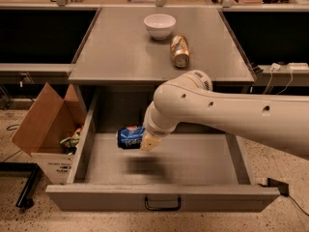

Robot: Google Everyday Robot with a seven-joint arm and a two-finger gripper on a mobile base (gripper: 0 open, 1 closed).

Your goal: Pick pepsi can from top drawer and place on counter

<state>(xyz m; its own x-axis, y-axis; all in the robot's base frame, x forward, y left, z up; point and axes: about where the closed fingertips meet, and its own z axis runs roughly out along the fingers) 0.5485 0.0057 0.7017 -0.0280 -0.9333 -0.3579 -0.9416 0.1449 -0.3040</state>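
Arm (pixel 231 115): white, enters from the right edge of the camera view and reaches down and left over the open drawer.

Gripper (pixel 143 141): positioned over the left half of the top drawer (pixel 96 197), nearer the drawer's rear wall than its front panel. Its fingers are pinching the pepsi can (pixel 129 137) at the can's right end; one tan fingertip (pixel 149 142) shows at that end.

Pepsi can: blue, held on its side with its long axis running left to right. It hangs clear of the drawer floor, with a soft shadow on the floor below it, toward the front. It sits below the level of the surface (pixel 120 57) and near the drawer's left wall without touching it.

Top drawer: pulled fully out, grey, its dark handle (pixel 162 204) centred on the front panel.

Surface: grey, directly behind and above the drawer. A white bowl (pixel 159 25) stands upright near the middle of the far edge. A gold-tan can (pixel 180 51) lies on its side just in front and to the right of the bowl, apart from it, one end facing the front edge.

Surroundings: an open cardboard box (pixel 48 124) stands on the speckled floor against the drawer's left side, with mixed items inside that cannot be identified.
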